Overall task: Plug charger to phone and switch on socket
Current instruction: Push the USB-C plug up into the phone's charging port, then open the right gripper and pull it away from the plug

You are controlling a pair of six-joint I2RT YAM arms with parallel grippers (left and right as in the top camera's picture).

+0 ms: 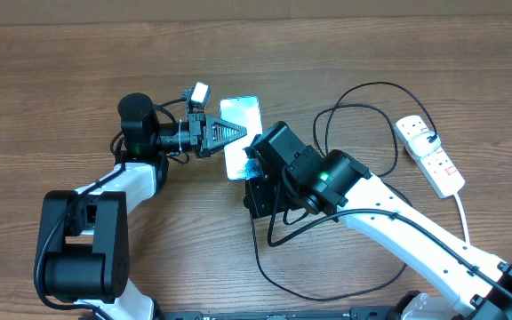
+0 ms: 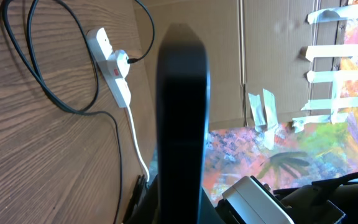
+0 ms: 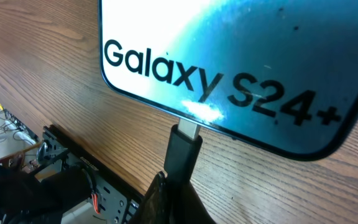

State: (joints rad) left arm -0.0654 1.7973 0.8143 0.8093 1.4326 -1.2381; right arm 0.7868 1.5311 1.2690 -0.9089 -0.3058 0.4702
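The phone point(image 1: 242, 113) is held tilted above the table's middle, its blue-teal screen facing up. In the right wrist view its screen point(image 3: 241, 56) reads "Galaxy S24+". My left gripper point(image 1: 231, 132) is shut on the phone's side edge; the left wrist view shows the phone edge-on point(image 2: 182, 112) between the fingers. My right gripper point(image 1: 254, 169) is shut on the charger's black connector point(image 3: 183, 149), whose metal tip sits at the port in the phone's end. The charger cable point(image 1: 327, 289) loops to the white socket point(image 1: 431, 156) at the right, also in the left wrist view point(image 2: 109, 62).
The socket's white cord point(image 1: 462, 213) runs toward the front right. A black rail with wiring point(image 3: 73, 168) lines the table's front edge. A cardboard wall point(image 2: 272, 56) with taped strips stands beyond the table.
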